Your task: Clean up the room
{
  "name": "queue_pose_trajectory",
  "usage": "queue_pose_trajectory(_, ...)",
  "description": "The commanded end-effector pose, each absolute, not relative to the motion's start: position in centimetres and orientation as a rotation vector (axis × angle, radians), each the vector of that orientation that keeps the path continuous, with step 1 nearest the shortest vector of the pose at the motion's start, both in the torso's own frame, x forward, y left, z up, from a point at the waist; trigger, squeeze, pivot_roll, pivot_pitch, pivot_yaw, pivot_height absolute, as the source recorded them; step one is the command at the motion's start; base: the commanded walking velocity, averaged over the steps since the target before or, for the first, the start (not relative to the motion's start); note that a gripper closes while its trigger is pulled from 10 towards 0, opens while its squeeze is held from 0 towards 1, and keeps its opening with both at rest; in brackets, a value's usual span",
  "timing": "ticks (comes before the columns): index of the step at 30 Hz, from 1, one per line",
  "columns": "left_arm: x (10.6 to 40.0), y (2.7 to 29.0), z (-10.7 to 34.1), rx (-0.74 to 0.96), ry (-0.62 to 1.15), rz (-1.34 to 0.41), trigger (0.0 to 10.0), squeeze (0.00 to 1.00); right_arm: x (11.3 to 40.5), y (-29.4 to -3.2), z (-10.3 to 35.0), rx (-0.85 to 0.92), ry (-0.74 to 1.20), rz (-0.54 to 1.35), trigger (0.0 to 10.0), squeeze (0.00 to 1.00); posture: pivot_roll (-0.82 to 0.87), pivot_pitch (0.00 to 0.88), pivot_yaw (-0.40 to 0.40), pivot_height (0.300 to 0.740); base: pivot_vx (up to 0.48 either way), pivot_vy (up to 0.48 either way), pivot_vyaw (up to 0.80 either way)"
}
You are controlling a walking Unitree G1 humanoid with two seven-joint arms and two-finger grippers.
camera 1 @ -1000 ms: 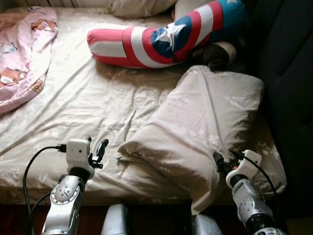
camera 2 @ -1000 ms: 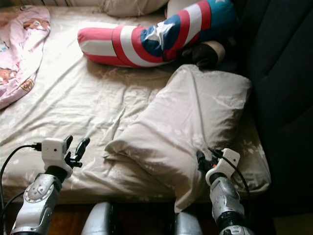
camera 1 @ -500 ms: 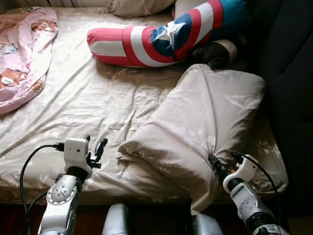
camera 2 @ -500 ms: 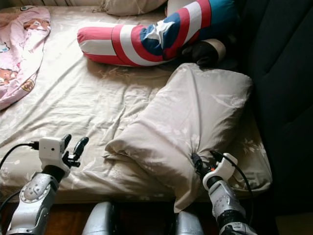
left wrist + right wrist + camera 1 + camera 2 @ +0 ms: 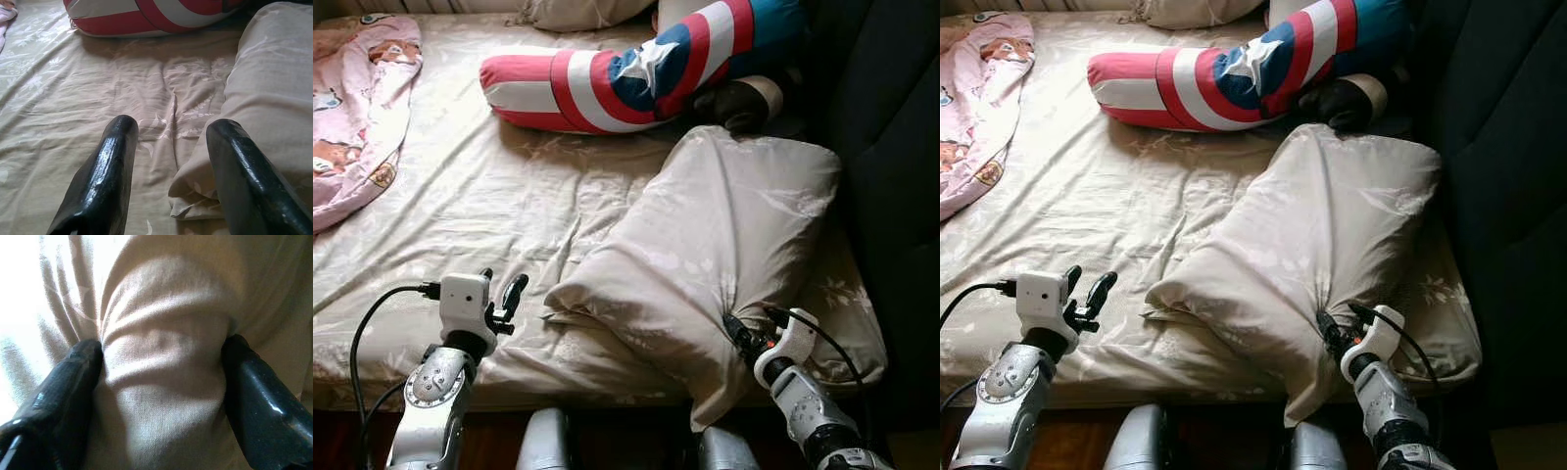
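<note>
- The right gripper (image 5: 1328, 328) presses into the near edge of the beige pillow (image 5: 705, 255); its 2 fingers (image 5: 63, 382) straddle a bunched fold of the fabric, spread wide and not yet pinched on it.
- The left gripper (image 5: 502, 294) hovers just beside the pillow's near-left corner, its 2 fingers apart with nothing between them.
- The pillow lies askew on the bed sheet (image 5: 470, 206), its near end drooping over the mattress edge.
- Beyond the pillow lies a striped bolster (image 5: 626, 69); a pink blanket (image 5: 352, 98) is well apart on the far-left side.
- The pillow is likely light, soft and floppy; a single pinch would let it sag, so taking both near corners seems safest.
</note>
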State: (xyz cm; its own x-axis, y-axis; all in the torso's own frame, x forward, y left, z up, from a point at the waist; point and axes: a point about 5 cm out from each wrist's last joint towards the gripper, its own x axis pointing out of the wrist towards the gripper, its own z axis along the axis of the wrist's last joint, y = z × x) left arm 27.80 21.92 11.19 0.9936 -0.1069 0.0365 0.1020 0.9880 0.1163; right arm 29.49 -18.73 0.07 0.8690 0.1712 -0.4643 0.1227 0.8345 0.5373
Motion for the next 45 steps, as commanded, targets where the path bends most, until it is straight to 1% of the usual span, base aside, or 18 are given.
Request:
queue_pose_trajectory(1,27.5,22.1,10.9,0.113,-0.022,-0.1,10.0,0.0,27.0,-16.3,-2.7,0.58,0.701,0.082,0.0,0.0,0.09,0.272,0.023,0.632,0.0,0.0,0.0)
queue_pose_trajectory(15,27.4,22.2,10.9,0.119,-0.017,-0.096,10.0,0.0,26.9,-16.2,-2.9,0.563,0.698,0.062,0.0,0.0,0.09,0.275,0.019,0.632,0.0,0.0,0.0)
queue_pose_trajectory(23,27.4,22.2,10.8,0.119,-0.014,-0.098,10.0,0.0,26.7,-17.1,-3.1,0.536,0.683,-0.007,0.0,0.0,0.08,0.276,0.02,0.632,0.0,0.0,0.0)
queue_pose_trajectory(31,27.5,22.1,10.7,0.125,-0.006,-0.101,10.0,0.0,27.1,-18.9,-2.5,0.489,0.628,-0.119,0.0,0.0,0.08,0.27,0.02,0.632,0.0,0.0,0.0)
queue_pose_trajectory(34,27.6,22.1,10.7,0.143,-0.007,-0.11,10.0,0.0,27.2,-19.2,-2.4,0.45,0.633,-0.13,0.0,0.0,0.08,0.269,0.02,0.632,0.0,0.0,0.0)
queue_pose_trajectory(40,27.6,22.1,10.7,0.14,-0.01,-0.105,10.0,0.0,27.6,-20.8,-1.6,0.351,0.59,-0.2,0.0,0.0,0.07,0.257,0.018,0.632,0.0,0.0,0.0)
queue_pose_trajectory(42,27.7,22.2,10.8,0.142,-0.014,-0.103,10.0,0.0,28.3,-22.4,-0.5,0.287,0.529,-0.275,0.0,0.0,0.07,0.249,0.014,0.632,0.0,0.0,0.0)
queue_pose_trajectory(45,27.7,22.2,10.8,0.142,-0.015,-0.1,10.0,0.0,28.9,-23.9,0.9,0.221,0.46,-0.326,0.0,0.0,0.06,0.244,0.012,0.632,0.0,0.0,0.0)
